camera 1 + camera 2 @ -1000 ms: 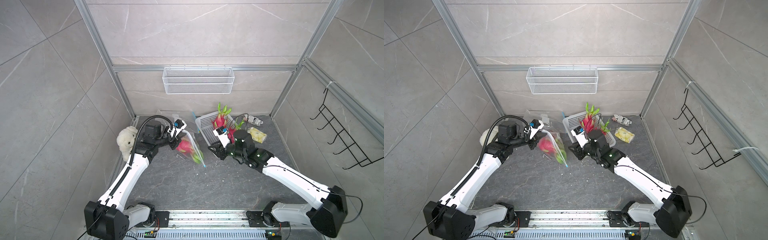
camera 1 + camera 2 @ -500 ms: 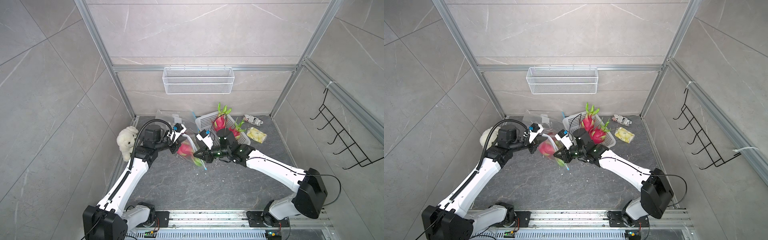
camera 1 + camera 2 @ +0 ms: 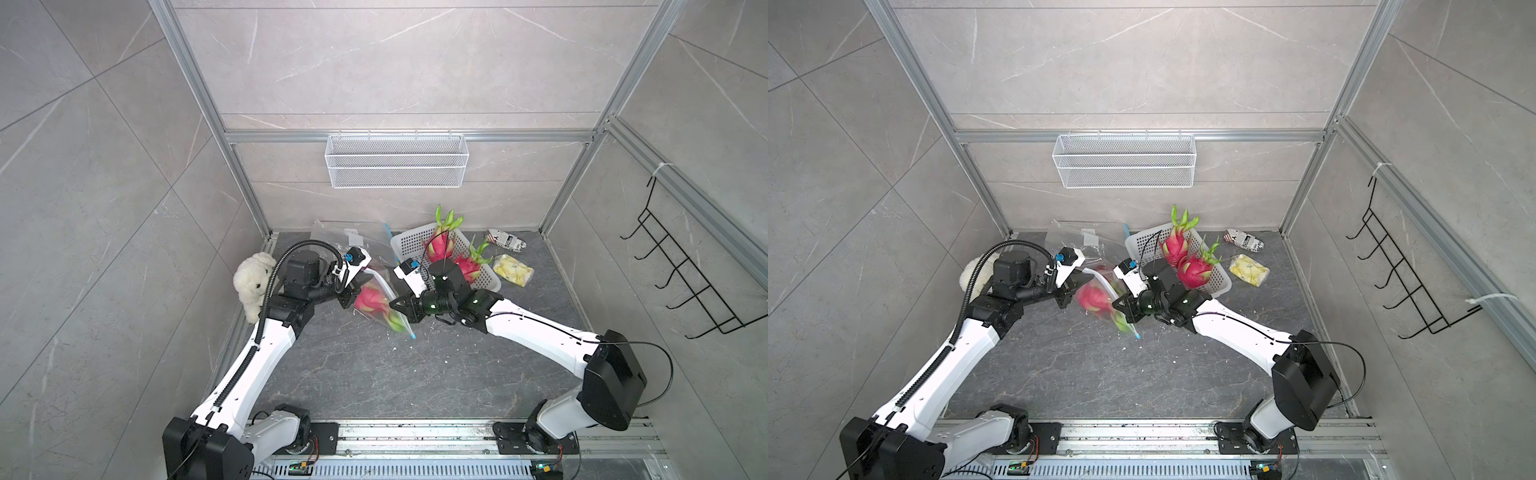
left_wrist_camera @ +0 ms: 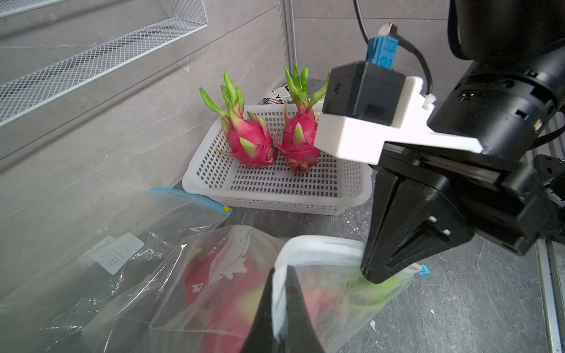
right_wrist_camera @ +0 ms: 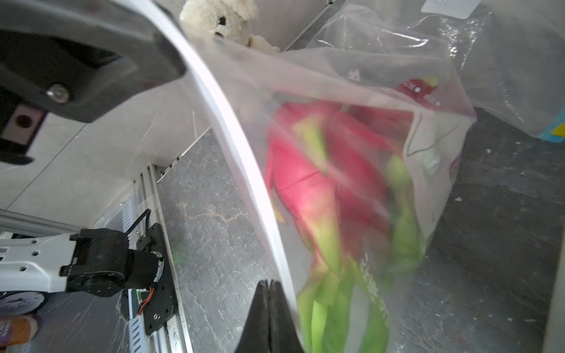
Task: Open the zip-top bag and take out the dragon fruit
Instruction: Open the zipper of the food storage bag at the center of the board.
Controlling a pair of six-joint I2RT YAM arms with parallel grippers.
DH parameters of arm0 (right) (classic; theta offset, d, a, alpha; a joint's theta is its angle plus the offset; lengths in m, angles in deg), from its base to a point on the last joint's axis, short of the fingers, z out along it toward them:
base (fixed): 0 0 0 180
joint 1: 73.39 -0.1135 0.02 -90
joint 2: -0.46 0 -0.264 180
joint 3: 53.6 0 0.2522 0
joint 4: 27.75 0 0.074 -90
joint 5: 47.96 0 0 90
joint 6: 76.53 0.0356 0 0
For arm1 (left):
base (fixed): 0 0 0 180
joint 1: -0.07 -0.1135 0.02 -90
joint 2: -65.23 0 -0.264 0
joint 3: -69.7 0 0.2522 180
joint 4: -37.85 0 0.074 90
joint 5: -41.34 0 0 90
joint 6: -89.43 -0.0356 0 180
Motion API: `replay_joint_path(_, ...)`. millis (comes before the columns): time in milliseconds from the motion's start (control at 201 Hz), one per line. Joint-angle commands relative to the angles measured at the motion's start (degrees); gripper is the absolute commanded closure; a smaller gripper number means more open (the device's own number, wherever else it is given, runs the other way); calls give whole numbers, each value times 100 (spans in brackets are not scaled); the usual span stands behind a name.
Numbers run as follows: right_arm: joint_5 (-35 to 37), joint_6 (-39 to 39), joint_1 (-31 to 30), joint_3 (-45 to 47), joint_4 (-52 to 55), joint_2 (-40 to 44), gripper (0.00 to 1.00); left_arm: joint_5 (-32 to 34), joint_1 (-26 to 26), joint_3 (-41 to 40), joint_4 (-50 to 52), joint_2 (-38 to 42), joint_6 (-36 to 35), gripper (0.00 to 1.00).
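The clear zip-top bag (image 3: 384, 291) (image 3: 1106, 286) hangs tilted above the dark floor, with one magenta dragon fruit (image 3: 370, 300) (image 5: 321, 183) inside, its green spikes pointing down. My left gripper (image 3: 352, 297) (image 4: 279, 269) is shut on the bag's white zip rim (image 4: 318, 241). My right gripper (image 3: 395, 306) (image 5: 269, 282) is shut at the bag's other side. The rim runs along the side of its fingers, and no film shows between the pads. Two more dragon fruit (image 3: 440, 245) (image 4: 250, 143) stand in the white basket (image 3: 401, 245) (image 4: 195, 183).
An empty clear bag (image 3: 349, 237) lies at the back wall. A white plush toy (image 3: 253, 282) sits by the left wall. A yellow packet (image 3: 513, 270) and a printed wrapper (image 3: 505, 240) lie right of the basket. A wire shelf (image 3: 395, 166) hangs on the back wall.
My right arm swung left from the basket to the bag's side and its jaws closed. My left gripper kept its hold on the bag's rim and barely moved.
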Motion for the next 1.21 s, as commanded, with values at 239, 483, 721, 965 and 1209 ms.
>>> replay_joint_path(239,740,-374,5,-284,209,119,88,-279,13,56,-253,168,18,100)
replay_joint_path(483,1057,-842,6,-572,614,363,68,-254,9,80,-133,115,-76,100)
replay_joint_path(721,965,-1149,20,-895,859,68,64,-229,10,144,-1,94,-149,100)
replay_joint_path(965,-144,-985,5,-703,461,-81,60,-150,7,126,-63,126,-122,100)
replay_joint_path(1209,62,-949,5,-638,322,-230,82,-144,6,129,-28,169,-153,100)
